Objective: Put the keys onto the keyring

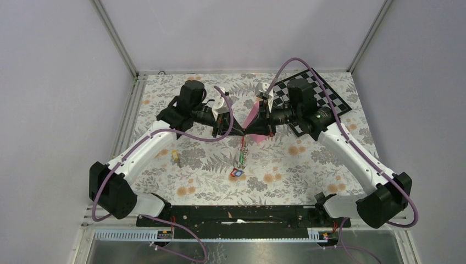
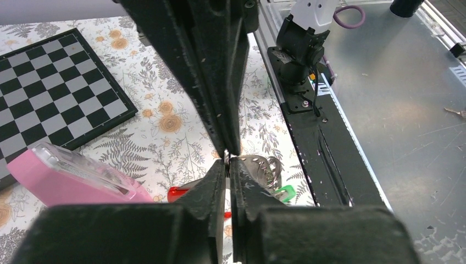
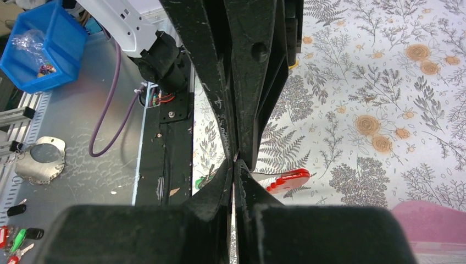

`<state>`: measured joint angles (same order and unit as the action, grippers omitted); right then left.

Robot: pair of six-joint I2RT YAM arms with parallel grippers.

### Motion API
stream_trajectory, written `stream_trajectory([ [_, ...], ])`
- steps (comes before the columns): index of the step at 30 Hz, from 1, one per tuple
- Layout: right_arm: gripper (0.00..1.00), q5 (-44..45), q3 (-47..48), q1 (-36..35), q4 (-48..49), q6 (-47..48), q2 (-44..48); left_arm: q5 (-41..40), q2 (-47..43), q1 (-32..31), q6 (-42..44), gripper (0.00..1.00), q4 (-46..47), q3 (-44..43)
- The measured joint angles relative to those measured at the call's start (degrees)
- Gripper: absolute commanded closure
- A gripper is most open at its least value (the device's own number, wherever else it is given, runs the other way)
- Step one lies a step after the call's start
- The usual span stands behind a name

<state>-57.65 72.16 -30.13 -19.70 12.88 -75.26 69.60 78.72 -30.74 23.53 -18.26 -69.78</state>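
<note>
Both clenched: left gripper (image 2: 227, 165) and right gripper (image 3: 233, 165) meet tip to tip above the worktop (image 1: 329, 176); keyring (image 1: 242, 149) dangles beneath, presumably steadied for threading. Which one pinches it: hidden.

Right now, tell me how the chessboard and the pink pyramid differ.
The chessboard is chequered black and pale; the pink pyramid is plain pink with a clear panel. The chessboard lies flat and thin, while the pink pyramid is a thick, tapering body. The chessboard covers far more cloth than the pink pyramid. Both sit side by side on the floral cloth.
</note>
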Motion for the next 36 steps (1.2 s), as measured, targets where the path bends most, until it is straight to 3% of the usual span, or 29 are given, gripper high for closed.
stream_trajectory([
  [4, 0.96, -0.74, -0.87, 0.28, 1.31, -0.31, 0.39, -0.52, -0.02, 0.0, -2.34, 1.0, 0.79, 0.09],
  [9, 0.63, -0.15, -2.56, 0.81, 2.84, -0.09, 1.01, -5.29, -0.04, -0.48, -2.8, 1.0, -3.56, -1.7],
  [12, 0.53, 1.68, -3.3, 1.31, 1.79, 1.25, 1.86, -10.38, 0.72, -1.14, 0.66, 1.0, -12.9, -7.63],
  [16, 0.49, 4.09, -3.78, 1.44, 0.96, 3.3, 3.76, -18.29, 4.02, -3.17, 6.21, 1.0, -25.81, -18.86],
  [22, 0.46, 4.11, -5.4, 1.49, 1.49, 3.8, 4.87, -26.34, 6.58, -7.34, 8.44, 1.0, -36.48, -23.06],
  [36, 0.44, -2.45, -11.67, 1.68, 8.74, 0.46, 4.85, -27.19, 7.06, -10.03, 6.1, 1.0, -40.13, -23.45],
])
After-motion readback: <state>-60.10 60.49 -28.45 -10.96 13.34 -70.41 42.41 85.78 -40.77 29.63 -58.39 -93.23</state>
